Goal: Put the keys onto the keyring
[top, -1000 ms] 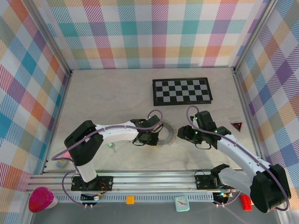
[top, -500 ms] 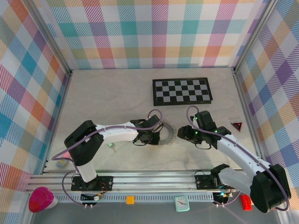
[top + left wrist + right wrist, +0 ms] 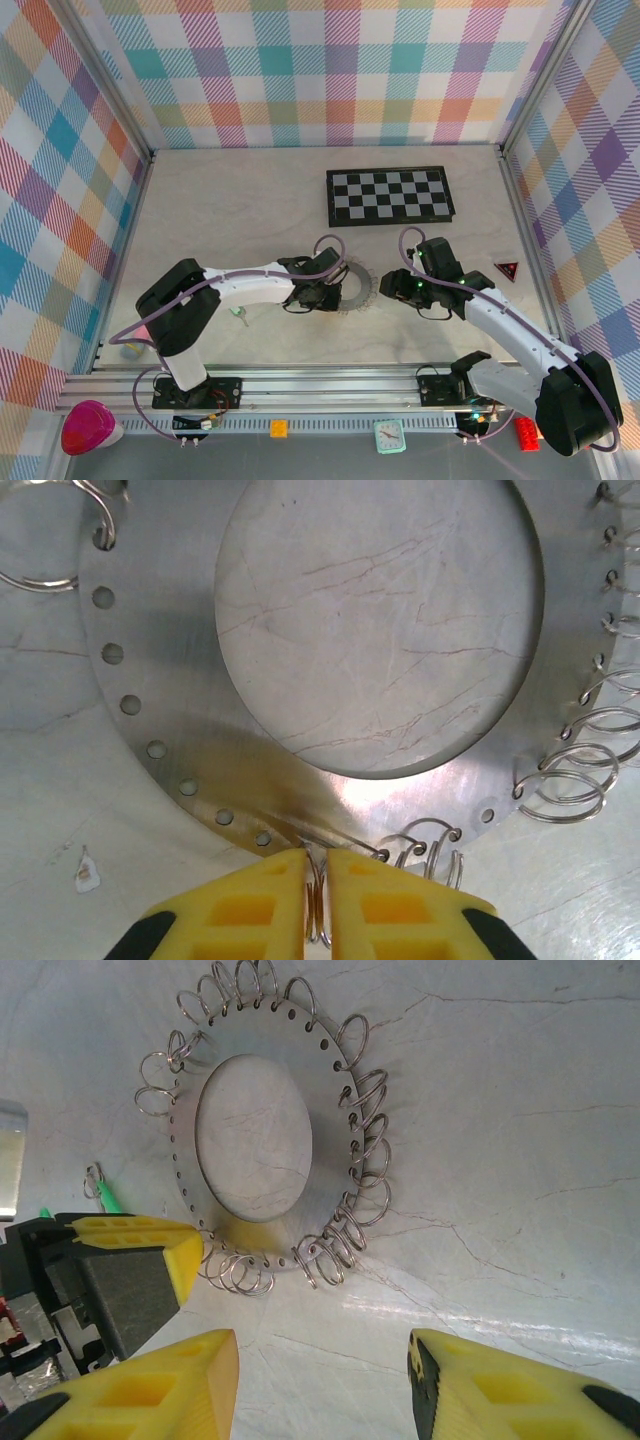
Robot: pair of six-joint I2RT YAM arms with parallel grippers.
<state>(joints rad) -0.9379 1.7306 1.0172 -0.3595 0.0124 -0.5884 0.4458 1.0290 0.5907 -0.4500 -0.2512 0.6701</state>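
The keyring (image 3: 358, 287) lies flat on the bench (image 3: 230, 200), near its middle. The left wrist view shows the left gripper (image 3: 317, 865) with its jaws slightly open around a wire loop (image 3: 314, 910) at the ring's 6 o'clock rim. The right wrist view shows the right gripper (image 3: 325, 1360) with its jaws wide open, and a green key (image 3: 110, 1198) at the ring's 9 o'clock.

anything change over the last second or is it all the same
Nothing visibly moved. The left end effector stays slightly open around a wire loop at the rim of the keyring. The right end effector stays open beside the ring, and the green key lies where it was.
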